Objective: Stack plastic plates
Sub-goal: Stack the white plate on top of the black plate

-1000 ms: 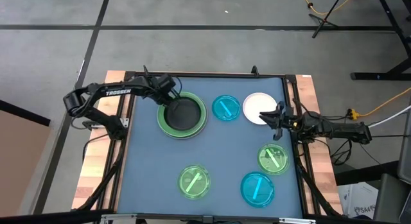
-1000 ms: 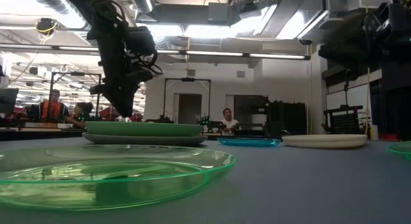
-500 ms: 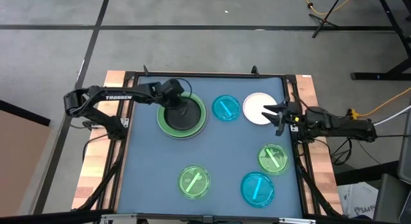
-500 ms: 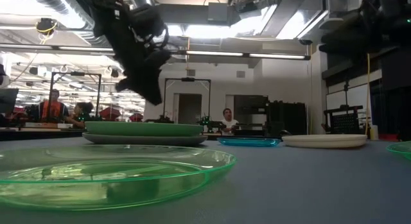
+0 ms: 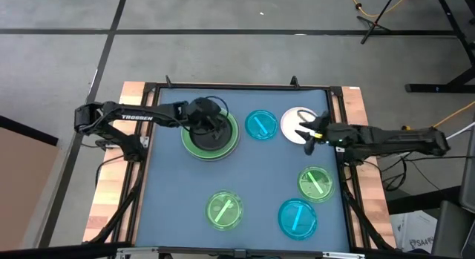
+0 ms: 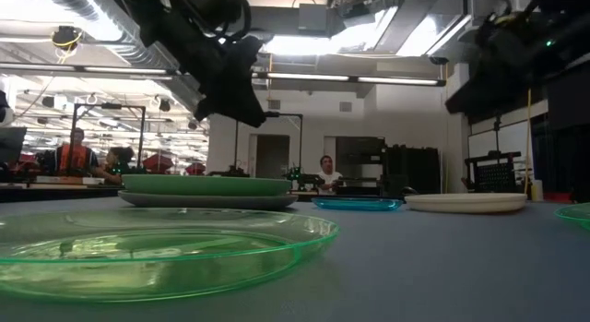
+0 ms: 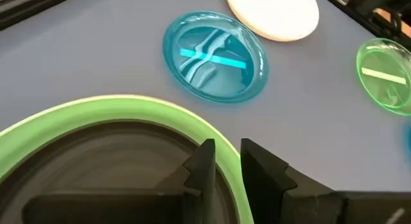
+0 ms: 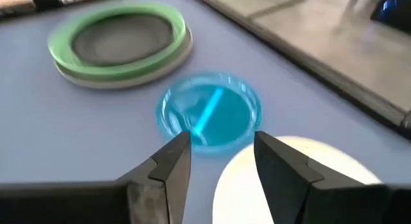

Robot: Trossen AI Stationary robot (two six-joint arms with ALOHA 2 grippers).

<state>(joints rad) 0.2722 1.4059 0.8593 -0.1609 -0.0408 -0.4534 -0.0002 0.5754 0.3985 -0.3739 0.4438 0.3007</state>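
High view showed eight round plastic plates on the blue-grey table mat (image 5: 171, 207). Three formed one stack at the mat's far left part: the large grey plate (image 5: 210, 156) lowest, the large light green plate (image 5: 189, 140) on it, and the medium black plate (image 5: 211, 134) on top. Five small plates lay singly, apart from one another: one small white plate (image 5: 292, 122), two translucent blue plates (image 5: 260, 125) (image 5: 297, 218), and two translucent green plates (image 5: 224, 209) (image 5: 316, 182). One blue plate lay between the stack and the white plate; the other three lay nearer the front edge. The mat sat in a dark frame on a wooden bench (image 5: 104, 207) over a grey concrete floor (image 5: 223, 36).

The left gripper (image 5: 220, 127) hovered above the black plate's right side, fingers set narrowly apart with nothing between them, as the left wrist view confirmed (image 7: 225, 163). The right gripper (image 5: 304, 133) hung over the white plate with fingers partly open and empty; the right wrist view showed the white plate just below its fingers (image 8: 282, 160).

Low view alone showed the room beyond: ceiling strip lights (image 6: 304, 77), a doorway (image 6: 269, 142), and seated people (image 6: 324, 172) in the background. From table height the black plate was hidden inside the green plate's rim.
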